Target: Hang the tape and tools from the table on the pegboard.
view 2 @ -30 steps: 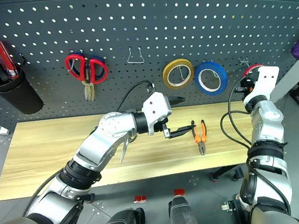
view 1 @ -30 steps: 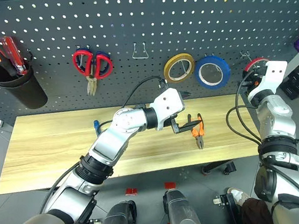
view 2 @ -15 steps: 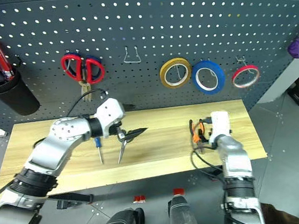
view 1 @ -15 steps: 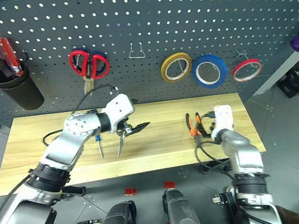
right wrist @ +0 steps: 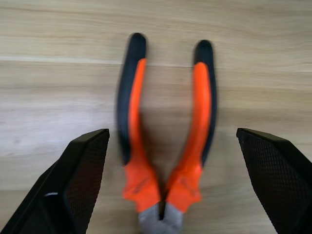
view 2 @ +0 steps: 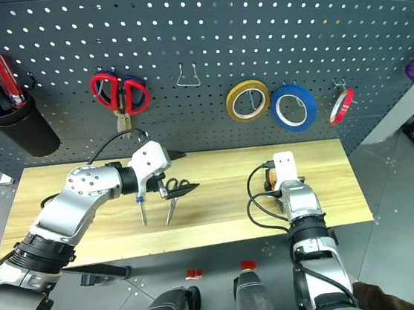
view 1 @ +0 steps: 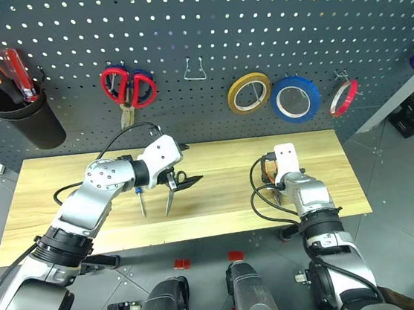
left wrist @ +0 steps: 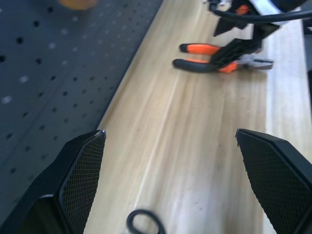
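Observation:
The red tape [view 1: 341,97] hangs from a hook at the right end of the pegboard [view 1: 207,20], beside the blue roll. The orange-and-black pliers [right wrist: 165,131] lie flat on the table [view 1: 217,197] at its right. My right gripper [right wrist: 171,131] is open just above them, one finger on each side of the handles. On the left half of the table, the black scissors [view 2: 172,196] and blue screwdriver [view 1: 140,201] lie side by side. My left gripper [left wrist: 170,131] hovers open and empty over the scissors' handles [left wrist: 145,223].
Red-handled scissors [view 1: 127,87], a bare wire hook [view 1: 194,70], a yellow roll [view 1: 248,92] and a blue roll [view 1: 294,98] hang on the pegboard. A black cup [view 1: 24,115] with screwdrivers hangs at its far left. Boxes stand on the floor beyond the table's right end.
My right gripper let go of the red tape on its hook, opened, and dropped down over the pliers. My left arm swung left from near the pliers to above the scissors.

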Available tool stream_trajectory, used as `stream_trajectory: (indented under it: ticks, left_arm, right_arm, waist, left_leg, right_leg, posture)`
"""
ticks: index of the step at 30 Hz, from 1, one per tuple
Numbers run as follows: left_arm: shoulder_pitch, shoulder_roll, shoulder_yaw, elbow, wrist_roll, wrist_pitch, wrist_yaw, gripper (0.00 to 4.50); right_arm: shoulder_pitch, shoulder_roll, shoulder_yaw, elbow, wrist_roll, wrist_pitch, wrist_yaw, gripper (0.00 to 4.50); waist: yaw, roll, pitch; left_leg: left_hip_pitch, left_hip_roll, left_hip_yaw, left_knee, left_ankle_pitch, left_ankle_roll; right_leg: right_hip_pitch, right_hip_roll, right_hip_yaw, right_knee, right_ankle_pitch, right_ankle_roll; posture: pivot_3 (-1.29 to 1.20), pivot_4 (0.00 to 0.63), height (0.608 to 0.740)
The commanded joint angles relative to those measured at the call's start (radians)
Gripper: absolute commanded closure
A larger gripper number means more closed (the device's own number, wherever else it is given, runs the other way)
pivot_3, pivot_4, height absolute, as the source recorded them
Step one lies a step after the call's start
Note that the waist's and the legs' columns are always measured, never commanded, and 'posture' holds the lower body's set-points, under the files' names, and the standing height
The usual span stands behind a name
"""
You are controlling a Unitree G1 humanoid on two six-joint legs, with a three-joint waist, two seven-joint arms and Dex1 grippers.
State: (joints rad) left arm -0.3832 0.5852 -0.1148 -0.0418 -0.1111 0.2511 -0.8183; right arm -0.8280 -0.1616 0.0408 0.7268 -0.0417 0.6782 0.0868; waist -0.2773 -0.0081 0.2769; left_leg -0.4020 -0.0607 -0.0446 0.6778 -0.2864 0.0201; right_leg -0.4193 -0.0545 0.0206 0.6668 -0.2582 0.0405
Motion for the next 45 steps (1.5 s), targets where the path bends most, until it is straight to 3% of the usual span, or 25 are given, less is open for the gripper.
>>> stream_trajectory:
  ticks: [1,6,15,18,21,22,25,32,36,41,45]
  left_arm:
    - [0.008,0.002,0.009,-0.044,-0.009,-0.009,-0.003,0.0]
    - [0.008,0.001,0.007,-0.045,-0.008,-0.008,-0.004,0.0]
    - [0.004,-0.005,0.004,-0.042,-0.008,-0.008,-0.003,0.0]
    - [0.012,-0.008,0.008,-0.047,-0.022,0.004,-0.009,0.0]
    - [0.033,-0.01,0.026,-0.066,-0.056,0.015,-0.023,0.0]
    - [0.046,-0.009,0.035,-0.079,-0.071,0.019,-0.028,0.0]
    - [0.09,-0.003,0.066,-0.122,-0.108,0.03,-0.028,0.0]
    - [0.251,-0.053,0.201,-0.289,-0.22,0.037,0.062,0.0]
    - [0.366,-0.104,0.297,-0.403,-0.269,0.085,0.178,0.0]
    - [0.465,-0.114,0.345,-0.516,-0.267,0.147,0.275,0.0]
    - [0.437,-0.1,0.34,-0.558,-0.259,0.245,0.352,0.0]
  right_arm:
    - [-0.039,0.01,-0.021,0.078,0.006,-0.042,-0.006,0.04]
    - [-0.09,0.023,-0.097,0.235,0.054,-0.06,-0.024,0.04]
    - [-0.115,0.033,-0.126,0.36,0.069,-0.081,-0.018,0.04]
    - [-0.122,0.038,-0.155,0.395,0.092,-0.063,-0.014,0.59]
    - [-0.117,0.05,-0.119,0.375,0.066,-0.075,0.014,1.61]
    - [-0.112,0.057,-0.105,0.355,0.057,-0.078,0.021,1.85]
    - [-0.072,0.069,-0.045,0.235,0.026,-0.101,0.047,1.87]
    - [0.236,0.117,0.083,-0.51,0.027,0.012,0.079,1.87]
    - [0.316,0.161,0.152,-0.83,0.012,-0.114,0.063,1.87]
    - [0.224,0.188,0.208,-0.922,-0.042,-0.397,0.037,1.87]
    - [0.068,0.22,0.181,-0.797,-0.051,-0.588,0.011,1.87]
  waist:
    - [-0.002,0.0,0.0]
    - [-0.005,0.0,0.0]
    - [-0.007,-0.002,-0.002]
    - [-0.008,-0.003,-0.003]
    - [-0.008,-0.005,-0.005]
    - [-0.009,-0.005,-0.005]
    - [-0.01,-0.005,-0.005]
    - [-0.005,-0.004,-0.004]
    - [0.007,-0.004,-0.004]
    - [0.035,-0.004,-0.003]
    - [0.072,-0.005,-0.003]
  left_leg:
    - [0.0,0.0,0.0,0.0,0.0,0.0]
    - [0.0,0.0,0.0,0.0,0.0,0.0]
    - [0.001,0.0,0.001,0.001,0.0,0.0]
    - [0.002,0.0,0.001,0.001,0.0,0.0]
    - [0.002,0.0,0.001,0.001,0.0,0.0]
    - [0.002,0.0,0.001,0.001,0.0,0.0]
    - [0.002,0.0,0.001,0.001,0.0,0.0]
    - [0.0,0.001,0.0,0.0,0.0,0.0]
    - [0.0,0.001,0.001,0.001,-0.001,0.0]
    - [0.001,0.001,0.0,0.001,-0.001,0.0]
    - [0.001,0.001,0.0,0.001,0.0,-0.001]
  right_leg:
    - [0.0,0.0,0.0,0.0,0.0,0.0]
    - [0.0,0.0,0.0,0.002,0.0,0.0]
    - [0.0,0.0,0.001,0.006,0.0,0.0]
    - [0.0,0.0,0.0,0.006,0.0,0.0]
    - [0.0,0.0,0.0,0.006,0.0,0.0]
    - [0.0,0.0,0.0,0.006,0.0,0.0]
    - [0.0,0.0,0.0,0.007,0.0,0.0]
    - [-0.003,0.0,0.0,0.008,0.0,0.0]
    - [-0.004,0.0,0.002,0.007,0.0,0.0]
    - [-0.004,0.0,0.0,0.007,0.0,0.0]
    - [-0.003,0.0,-0.001,0.007,0.0,0.0]
  posture:
    - [-0.35,0.259,0.74]
    - [-0.35,0.258,0.74]
    - [-0.35,0.258,0.74]
    - [-0.35,0.259,0.74]
    - [-0.35,0.256,0.74]
    - [-0.35,0.256,0.74]
    - [-0.35,0.256,0.74]
    - [-0.33,0.272,0.74]
    - [-0.31,0.277,0.74]
    - [-0.24,0.283,0.74]
    - [-0.2,0.279,0.74]
